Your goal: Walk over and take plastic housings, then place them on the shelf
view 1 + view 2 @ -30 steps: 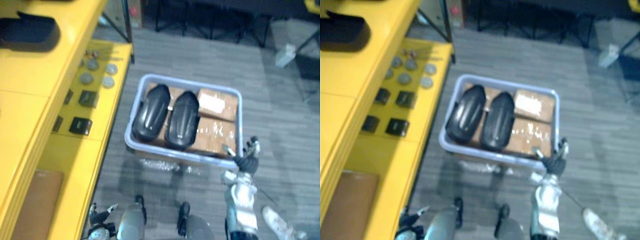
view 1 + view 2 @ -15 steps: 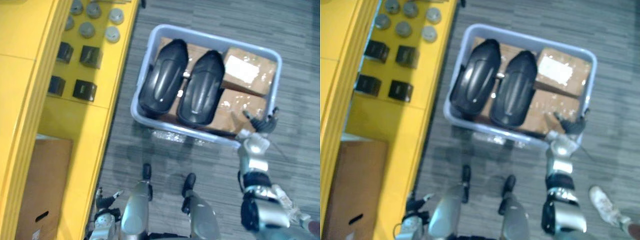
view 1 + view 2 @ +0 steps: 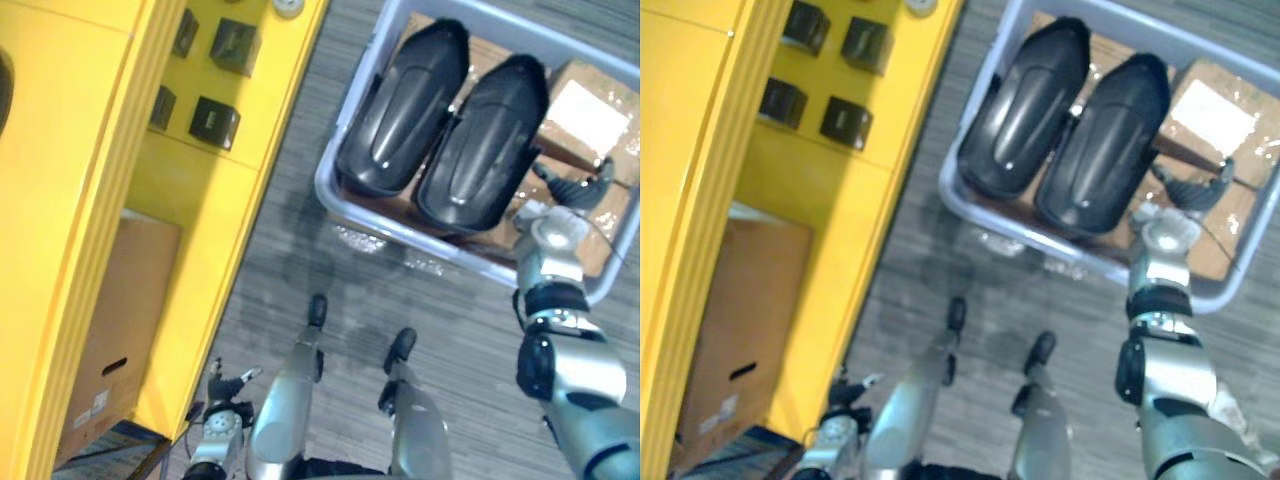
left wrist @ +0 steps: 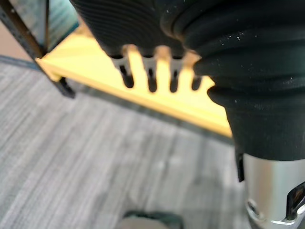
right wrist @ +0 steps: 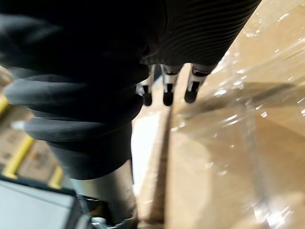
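Housings: two glossy black plastic housings (image 3: 405, 110) sit exposed in your pale plastic crate (image 3: 322, 184).
Right robot hand (image 3: 575, 188): fingers apart, poised beside them.
Left robot hand (image 3: 228, 383): slack, idle.

Black housings (image 3: 405, 110), lilac bin (image 3: 322, 188), yellow shelf (image 3: 80, 150)

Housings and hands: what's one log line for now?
right hand: open, over boxes | housings: two, in bin | left hand: open, by shelf

Two glossy black elongated plastic housings (image 3: 405, 110) (image 3: 485, 145): side by side, domed side up, atop cardboard boxes (image 3: 585, 100) in pale grey bin (image 3: 325, 182).
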You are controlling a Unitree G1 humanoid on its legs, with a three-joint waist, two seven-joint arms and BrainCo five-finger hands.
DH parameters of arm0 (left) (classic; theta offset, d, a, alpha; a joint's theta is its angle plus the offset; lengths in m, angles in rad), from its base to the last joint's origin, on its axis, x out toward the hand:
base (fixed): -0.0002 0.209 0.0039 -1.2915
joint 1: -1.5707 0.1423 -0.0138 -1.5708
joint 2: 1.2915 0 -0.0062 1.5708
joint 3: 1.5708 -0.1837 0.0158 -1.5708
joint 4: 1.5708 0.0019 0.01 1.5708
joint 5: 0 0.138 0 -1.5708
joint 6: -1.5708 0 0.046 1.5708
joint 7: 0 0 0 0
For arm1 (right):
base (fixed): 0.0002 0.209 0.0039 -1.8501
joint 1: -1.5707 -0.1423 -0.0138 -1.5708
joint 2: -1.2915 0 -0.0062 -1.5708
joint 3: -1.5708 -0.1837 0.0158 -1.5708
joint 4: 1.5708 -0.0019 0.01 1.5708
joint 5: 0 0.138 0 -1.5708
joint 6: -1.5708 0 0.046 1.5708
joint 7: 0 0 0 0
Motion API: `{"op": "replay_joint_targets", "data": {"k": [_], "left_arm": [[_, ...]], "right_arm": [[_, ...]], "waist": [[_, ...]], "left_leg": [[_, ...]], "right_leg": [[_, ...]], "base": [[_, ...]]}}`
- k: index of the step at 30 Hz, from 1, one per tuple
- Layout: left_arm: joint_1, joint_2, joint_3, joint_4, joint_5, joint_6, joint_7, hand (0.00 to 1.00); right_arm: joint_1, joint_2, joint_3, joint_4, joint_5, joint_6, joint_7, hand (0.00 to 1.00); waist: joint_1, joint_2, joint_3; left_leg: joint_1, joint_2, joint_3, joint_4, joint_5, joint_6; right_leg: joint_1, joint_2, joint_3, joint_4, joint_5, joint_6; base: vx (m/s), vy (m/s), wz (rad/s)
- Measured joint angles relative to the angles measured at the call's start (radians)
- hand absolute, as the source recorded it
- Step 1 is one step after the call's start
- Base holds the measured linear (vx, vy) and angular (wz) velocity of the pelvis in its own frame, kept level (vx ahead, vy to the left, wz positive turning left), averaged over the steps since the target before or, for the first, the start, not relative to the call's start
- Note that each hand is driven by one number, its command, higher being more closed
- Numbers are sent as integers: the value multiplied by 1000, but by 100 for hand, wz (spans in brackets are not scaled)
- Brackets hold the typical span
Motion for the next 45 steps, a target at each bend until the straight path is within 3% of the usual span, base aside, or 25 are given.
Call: {"op": "replay_joint_targets", "data": {"k": [9,20,28,39,45], "left_arm": [[-11,0,0,16,-2,-1,9,0],[-12,1,-1,17,-10,-1,29,0],[-12,21,-48,19,-39,-1,28,0],[-17,32,-80,19,-41,-4,20,0],[-20,42,-108,20,-40,-22,20,0]], "right_arm": [[92,167,-56,-328,-192,-2,-144,0],[86,225,-61,-289,-204,-1,-154,0],[-7,136,-16,-54,-108,6,-123,0],[-146,-41,125,210,-73,26,-12,0],[-197,-79,168,286,-74,26,9,0]], "waist": [[-6,0,0],[-6,-5,3],[-5,-6,3],[-2,-6,3],[0,-6,3]], "left_leg": [[7,2,3,-51,43,-11],[22,12,8,-142,115,-20],[45,23,-11,-239,183,-27],[30,23,-44,-240,192,-32],[23,26,-57,-240,199,-35]], "right_leg": [[-11,2,1,-11,-14,-19],[-40,8,4,-12,-16,-23],[-47,17,-8,-27,-13,-17],[-42,24,-41,-29,-11,-14],[-42,25,-55,-31,-11,-14]], "base": [[-68,-17,-1],[-49,-17,-1],[-36,-20,4],[-5,-13,8],[0,-10,7]]}}
